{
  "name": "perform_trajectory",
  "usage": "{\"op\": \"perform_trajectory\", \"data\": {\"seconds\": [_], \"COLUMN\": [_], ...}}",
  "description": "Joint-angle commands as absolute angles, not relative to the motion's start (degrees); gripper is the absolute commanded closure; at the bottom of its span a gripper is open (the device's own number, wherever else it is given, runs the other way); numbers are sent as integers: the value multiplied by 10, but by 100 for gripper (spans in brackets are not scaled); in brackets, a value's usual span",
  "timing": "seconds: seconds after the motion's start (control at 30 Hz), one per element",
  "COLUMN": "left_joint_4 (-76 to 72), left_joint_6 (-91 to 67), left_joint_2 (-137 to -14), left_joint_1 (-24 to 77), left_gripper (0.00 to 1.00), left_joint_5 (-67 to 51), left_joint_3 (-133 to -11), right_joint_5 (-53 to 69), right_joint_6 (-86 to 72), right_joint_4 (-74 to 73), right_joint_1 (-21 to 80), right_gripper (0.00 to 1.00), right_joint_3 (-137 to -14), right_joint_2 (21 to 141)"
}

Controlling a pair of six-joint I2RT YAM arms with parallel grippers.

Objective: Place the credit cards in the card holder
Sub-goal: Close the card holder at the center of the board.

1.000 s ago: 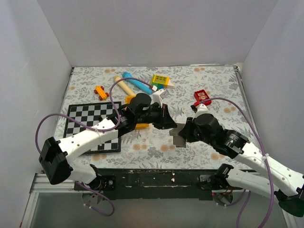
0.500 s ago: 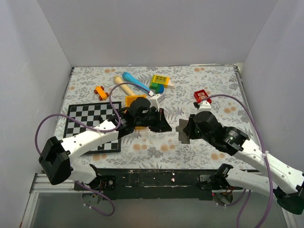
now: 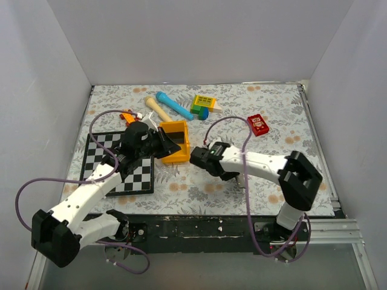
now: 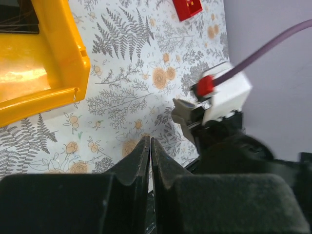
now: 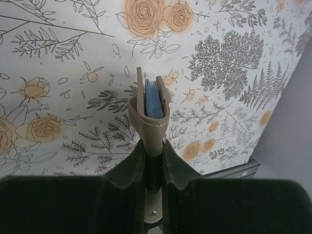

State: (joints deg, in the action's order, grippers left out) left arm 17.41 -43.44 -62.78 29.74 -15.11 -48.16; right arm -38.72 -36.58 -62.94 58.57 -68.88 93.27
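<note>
My right gripper (image 5: 153,144) is shut on the grey card holder (image 5: 148,124), which I see edge-on above the flowered cloth; blue shows between its leaves. In the top view that gripper (image 3: 199,158) hangs at the table's middle. The left wrist view shows the card holder (image 4: 183,111) sticking out of it. My left gripper (image 4: 150,141) is shut with nothing between its fingers, and sits (image 3: 170,144) over the near-left part of the orange tray (image 3: 181,130). A flat black shape (image 4: 17,17) in the tray looks like one of the credit cards.
A checkerboard (image 3: 118,160) lies under the left arm. A red block (image 3: 258,125) lies at the right. At the back are a blue cylinder (image 3: 175,106), a wooden stick (image 3: 156,109), yellow and green blocks (image 3: 204,104) and a small orange toy (image 3: 128,115).
The left arm has pulled back from the table's middle to the orange tray, jaws still shut. The right arm has folded and lowered the card holder.
</note>
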Motion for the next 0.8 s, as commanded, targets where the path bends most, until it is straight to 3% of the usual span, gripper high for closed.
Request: {"op": "perform_trajectory", "data": {"seconds": [0.0, 0.03, 0.13, 0.23, 0.37, 0.57, 0.77], "left_joint_4": [201, 206, 220, 235, 251, 258, 226], "left_joint_6": [-425, -425, -424, -418, -409, -408, -379], "left_joint_2": [-588, -585, -569, -551, -537, -541, -574], "left_joint_1": [285, 280, 268, 254, 237, 225, 265], "left_gripper": [94, 93, 90, 88, 87, 86, 86], "left_joint_5": [-124, -123, -113, -101, -95, -96, -101], "left_joint_3": [-495, -493, -486, -482, -484, -478, -482], "right_joint_5": [-475, -474, -454, -405, -360, -282, -242], "right_joint_6": [-397, -396, -384, -370, -361, -337, -397], "right_joint_4": [-708, -703, -660, -602, -533, -390, -319], "right_joint_1": [630, 641, 670, 683, 687, 686, 602], "right_gripper": [99, 99, 68, 55, 45, 41, 46], "right_joint_3": [-744, -750, -752, -741, -716, -637, -512], "right_joint_2": [1013, 1029, 1046, 1028, 975, 847, 658]}}
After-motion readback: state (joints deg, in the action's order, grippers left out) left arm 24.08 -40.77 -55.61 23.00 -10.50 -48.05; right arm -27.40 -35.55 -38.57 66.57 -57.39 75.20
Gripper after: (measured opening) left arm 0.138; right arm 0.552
